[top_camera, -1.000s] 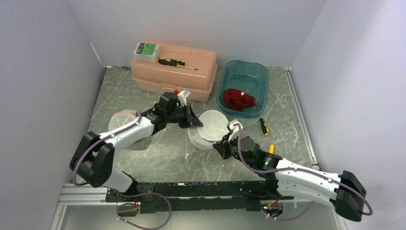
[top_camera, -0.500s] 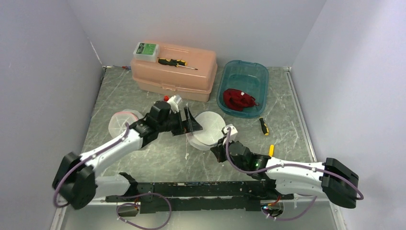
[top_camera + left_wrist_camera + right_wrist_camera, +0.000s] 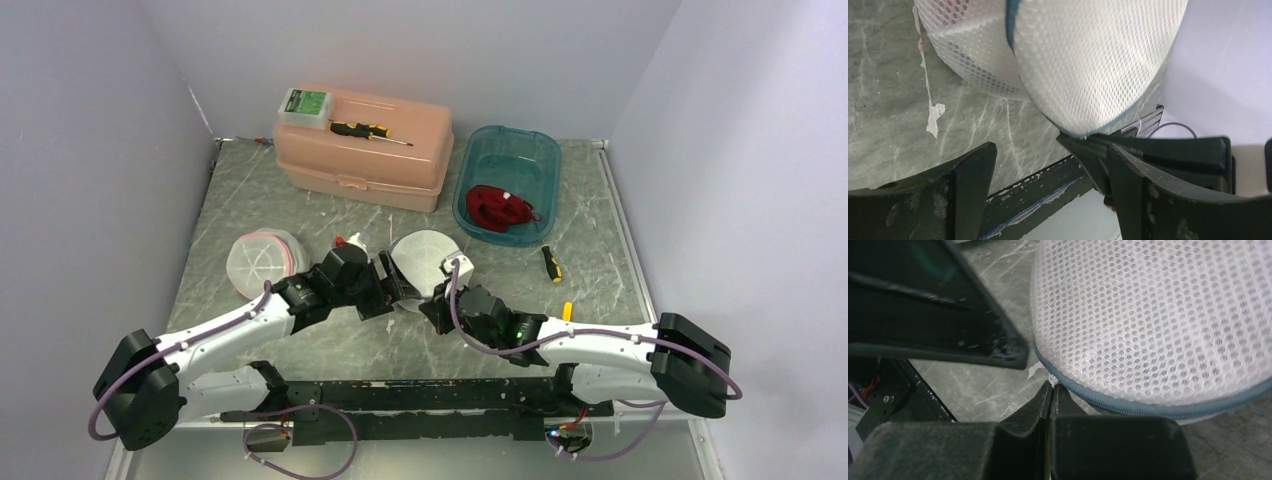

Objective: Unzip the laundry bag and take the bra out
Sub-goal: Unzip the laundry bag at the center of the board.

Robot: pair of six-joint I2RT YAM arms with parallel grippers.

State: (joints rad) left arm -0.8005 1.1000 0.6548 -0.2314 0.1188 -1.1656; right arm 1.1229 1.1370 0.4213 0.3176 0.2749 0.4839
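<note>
The laundry bag [image 3: 425,262], a round white mesh case, sits near the middle of the tabletop [image 3: 330,335], between the two arms. The right tool [image 3: 436,300] is pinched tight on the small white zip pull [image 3: 1052,379] at the bag's rim, just where the grey-blue zip [image 3: 1148,407] curves round. That grip looks meant to drag the slider along the seam. The left tool [image 3: 392,288] stands with its jaws spread wide just beside the bag, holding nothing. In its wrist view the mesh dome sits beyond the open fingers. It is probably seeking a fresh hold to brace the bag while the right arm pulls. The bag's upper half stands tilted up off the lower one, so the zip seems partly run. Something reddish shows through the lower mesh, perhaps the bra, and it is not out yet.

A second ago the left tool was clamped on the bag's left side. It has since let go and opened. The left arm has drawn back toward the near edge and the right arm has moved left; both lie lower, and the bag has come a little to the left with the right one. The right tool's pinch is unchanged. The second mesh bag [image 3: 262,260], the toolbox [image 3: 365,150] and the basin [image 3: 505,133] have not moved.
</note>
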